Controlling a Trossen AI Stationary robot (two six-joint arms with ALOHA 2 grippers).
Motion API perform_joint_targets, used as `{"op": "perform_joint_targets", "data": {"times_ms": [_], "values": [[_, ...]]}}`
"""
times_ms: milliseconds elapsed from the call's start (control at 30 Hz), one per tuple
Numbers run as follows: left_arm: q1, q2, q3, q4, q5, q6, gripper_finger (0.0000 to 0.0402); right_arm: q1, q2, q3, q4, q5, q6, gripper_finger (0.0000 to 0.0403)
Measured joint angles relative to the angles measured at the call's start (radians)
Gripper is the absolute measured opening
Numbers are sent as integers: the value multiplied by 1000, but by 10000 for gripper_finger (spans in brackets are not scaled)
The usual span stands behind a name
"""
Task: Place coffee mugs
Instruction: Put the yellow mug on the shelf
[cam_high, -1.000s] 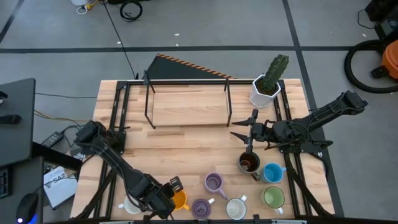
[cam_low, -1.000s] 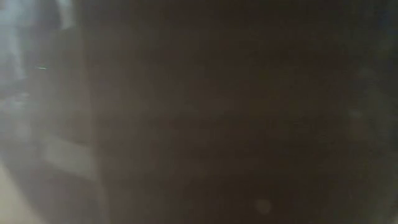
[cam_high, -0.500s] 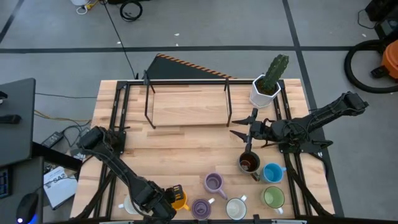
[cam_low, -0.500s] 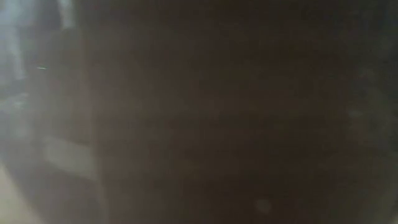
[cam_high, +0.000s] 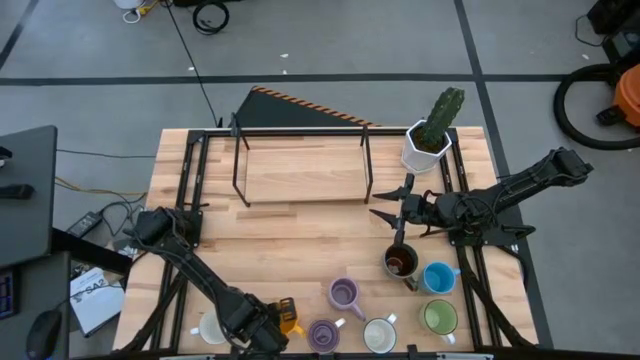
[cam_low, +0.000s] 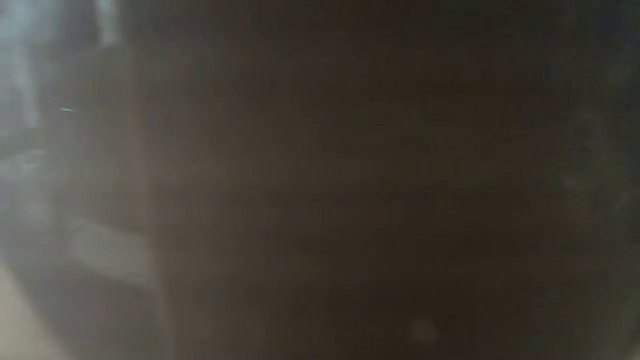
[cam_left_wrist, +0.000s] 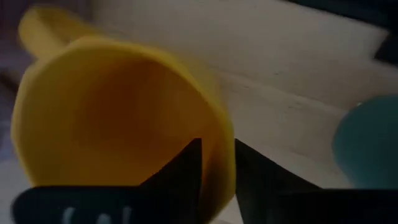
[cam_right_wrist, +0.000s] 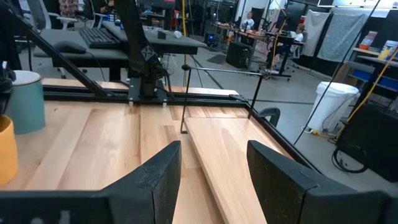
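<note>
From overhead we see a wooden bench (cam_high: 300, 240) filling the middle of the frame, with a black metal rack (cam_high: 300, 165) standing across its upper half. At upper right sits a white angular pot (cam_high: 423, 148) holding a green cactus (cam_high: 443, 112).

Besides an orange one, seven coffee mugs cluster along the lower edge: a dark brown mug (cam_high: 400, 262) with something dark inside, a blue mug (cam_high: 438, 278), a green mug (cam_high: 438, 317), a white mug (cam_high: 379, 334), two purple mugs (cam_high: 344, 293) and (cam_high: 323, 334), and another white mug (cam_high: 211, 329) at lower left. Whether the rest hold anything we cannot tell.

The left hand (cam_high: 275, 322), at lower centre-left, is pinching the rim of the orange mug (cam_high: 289, 320), one finger (cam_left_wrist: 180, 177) inside its empty bowl and one outside.

The right hand (cam_high: 388, 206), fingers spread, hovers right of centre, just above the dark brown mug.

The table-level view is dark and shows nothing we can make out.
</note>
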Motion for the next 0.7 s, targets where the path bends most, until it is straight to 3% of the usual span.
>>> {"op": "perform_joint_targets", "data": {"times_ms": [133, 433, 700], "values": [[7, 0, 0, -9, 41, -42, 27, 0, 0, 0, 0, 0, 0, 190], [38, -13, 0, -36, 91, -164, 25, 0, 0, 0, 1, 0, 1, 190], [148, -118, -2, -91, 168, -425, 25, 0, 0, 0, 0, 0, 8, 190]]}}
